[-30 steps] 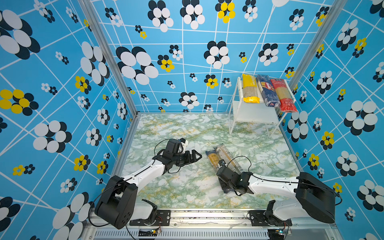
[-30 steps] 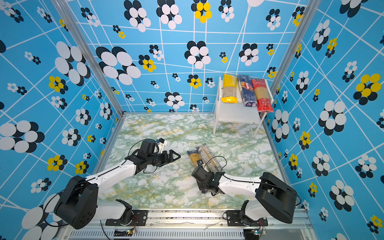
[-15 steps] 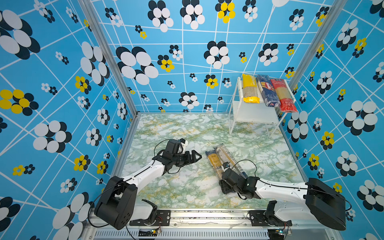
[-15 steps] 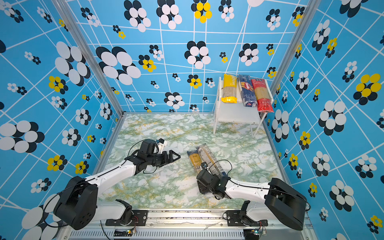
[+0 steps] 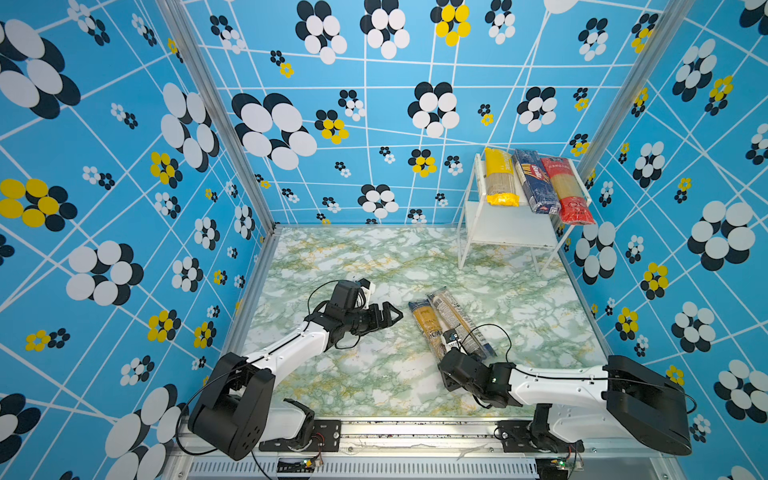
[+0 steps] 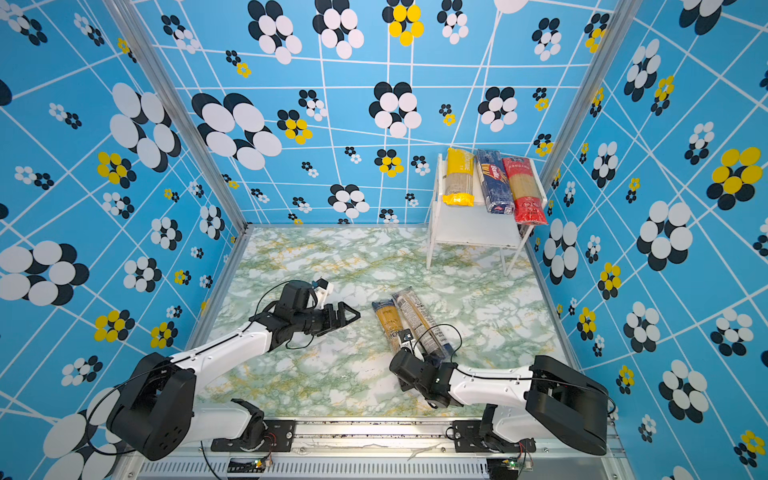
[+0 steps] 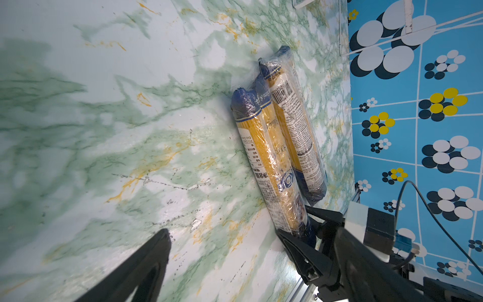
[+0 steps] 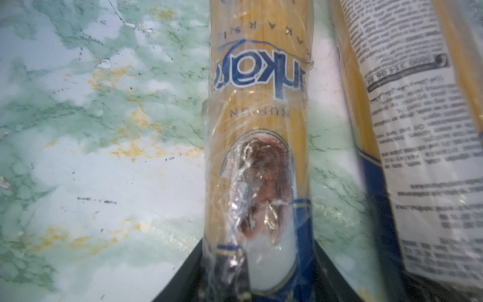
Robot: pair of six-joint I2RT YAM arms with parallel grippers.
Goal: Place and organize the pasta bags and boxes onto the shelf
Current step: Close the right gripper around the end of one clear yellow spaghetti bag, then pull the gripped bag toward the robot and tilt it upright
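The right gripper pinches the near end of the left clear blue-ended spaghetti pack; the left gripper gapes wide, empty.

I read "Barilla" on the dark blue pack lying on the shelf. Well away from the shelf, a clear pack showed upside-down blue letters "nka" and "NUHUN".

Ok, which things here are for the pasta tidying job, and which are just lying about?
For the job: shelf, yellow pack, blue pack, red pack, clear pack with logo, clear pack with barcode.
Just there: marble table, flowered walls.
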